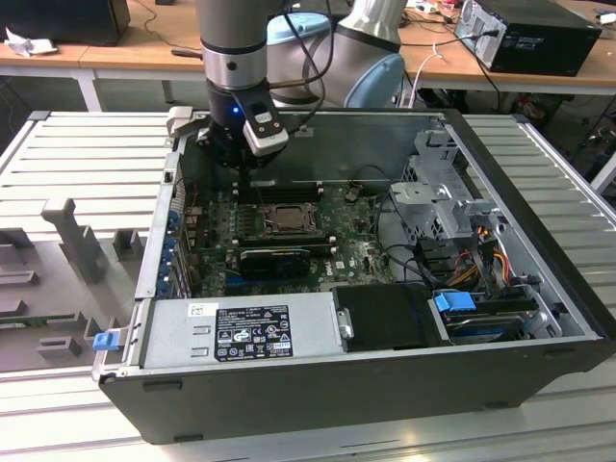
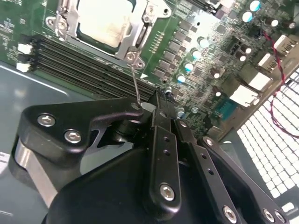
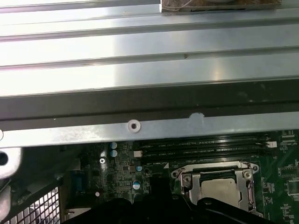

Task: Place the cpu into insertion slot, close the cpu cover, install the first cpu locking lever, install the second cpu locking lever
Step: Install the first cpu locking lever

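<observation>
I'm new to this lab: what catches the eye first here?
An open black computer case sits on a ribbed grey metal table, with the arm's black gripper reaching inside it. Near the gripper, a dull silver-grey square cpu lies in its socket, framed by the thin silver cpu cover.

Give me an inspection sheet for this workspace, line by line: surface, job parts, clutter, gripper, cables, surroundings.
Surface: slatted metal table carrying an open computer case.
Job's things: cpu sits in its socket; cpu cover lies down around it; a thin lever sticks out from the socket corner.
Clutter: grey fixture blocks on the table, exterior view's left.
Grippers: the gripper is shut, tips beside the lever's free end; whether it grips it cannot be told.
Cables: coloured bundle by the drive bays; black cable looping at the arm.
Surroundings: wooden benches behind, another computer on one.
</observation>
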`<state>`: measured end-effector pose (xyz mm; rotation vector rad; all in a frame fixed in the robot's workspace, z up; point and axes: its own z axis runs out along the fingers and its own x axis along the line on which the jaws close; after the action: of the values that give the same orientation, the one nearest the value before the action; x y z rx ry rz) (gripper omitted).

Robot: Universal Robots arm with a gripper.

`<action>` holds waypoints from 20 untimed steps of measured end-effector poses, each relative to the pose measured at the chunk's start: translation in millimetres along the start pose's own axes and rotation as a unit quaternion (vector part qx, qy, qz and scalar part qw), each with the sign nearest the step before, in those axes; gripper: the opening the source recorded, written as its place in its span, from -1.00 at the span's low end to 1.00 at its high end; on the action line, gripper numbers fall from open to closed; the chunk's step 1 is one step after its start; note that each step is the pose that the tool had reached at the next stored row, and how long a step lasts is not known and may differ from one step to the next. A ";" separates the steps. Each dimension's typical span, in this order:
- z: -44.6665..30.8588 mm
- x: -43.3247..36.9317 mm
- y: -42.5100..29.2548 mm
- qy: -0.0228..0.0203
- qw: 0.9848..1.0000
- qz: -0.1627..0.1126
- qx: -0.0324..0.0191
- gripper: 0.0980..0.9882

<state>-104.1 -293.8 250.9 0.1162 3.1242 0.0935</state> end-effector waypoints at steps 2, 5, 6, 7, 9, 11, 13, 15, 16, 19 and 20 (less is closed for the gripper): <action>0.0 -2.6 0.2 0.000 1.000 0.000 0.000 -0.98; 0.1 -6.8 0.5 0.000 1.000 0.000 0.000 -0.98; 0.1 -9.7 0.7 0.000 1.000 0.000 0.000 -0.98; 0.2 -10.8 0.8 0.000 1.000 0.000 0.000 -0.98; 0.2 -13.2 1.0 0.000 1.000 0.000 0.000 -0.98; 0.2 -15.0 1.1 0.000 1.000 0.000 0.000 -0.98; 0.2 -16.7 1.2 0.000 1.000 0.000 0.000 -0.98; 0.3 -18.4 1.4 0.000 1.000 0.000 0.000 -0.98; 0.3 -19.3 1.4 0.000 1.000 0.000 0.000 -0.98; 0.3 -22.3 1.7 0.000 1.000 0.000 0.000 -0.98; 0.3 -23.3 1.7 0.000 1.000 0.000 0.000 -0.98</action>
<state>-80.8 -293.8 250.9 0.1163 3.1243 0.0934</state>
